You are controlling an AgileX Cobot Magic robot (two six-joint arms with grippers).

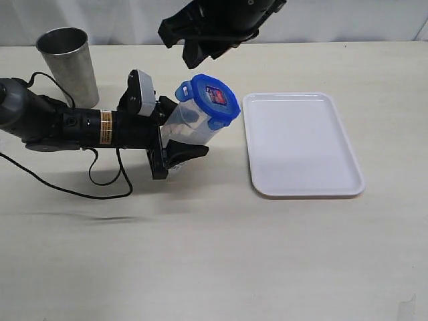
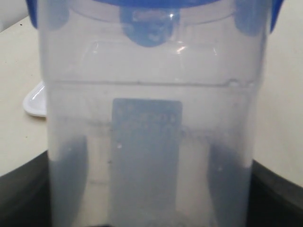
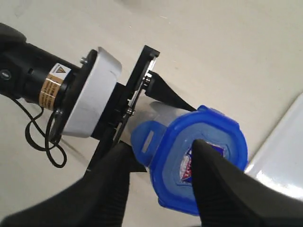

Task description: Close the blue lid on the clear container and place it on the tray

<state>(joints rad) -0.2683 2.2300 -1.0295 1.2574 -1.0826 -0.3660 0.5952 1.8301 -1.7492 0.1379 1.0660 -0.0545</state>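
Note:
The clear container (image 1: 184, 120) is tilted above the table, and my left gripper (image 1: 175, 130) is shut on its lower body. In the left wrist view the container (image 2: 151, 94) fills the picture, with the fingers (image 2: 71, 179) showing dark through its wall. The blue lid (image 1: 208, 100) sits on the container's mouth, label up. One lid tab (image 3: 147, 137) sticks outward. My right gripper (image 3: 160, 144) hangs open just over the lid (image 3: 213, 137), one finger over the label; it is not touching the lid. The white tray (image 1: 301, 144) lies to the right, bare.
A steel cup (image 1: 67, 63) stands at the back left behind the left arm. A black cable (image 1: 100, 184) loops on the table beside that arm. The tray's corner (image 3: 284, 161) lies close to the lid.

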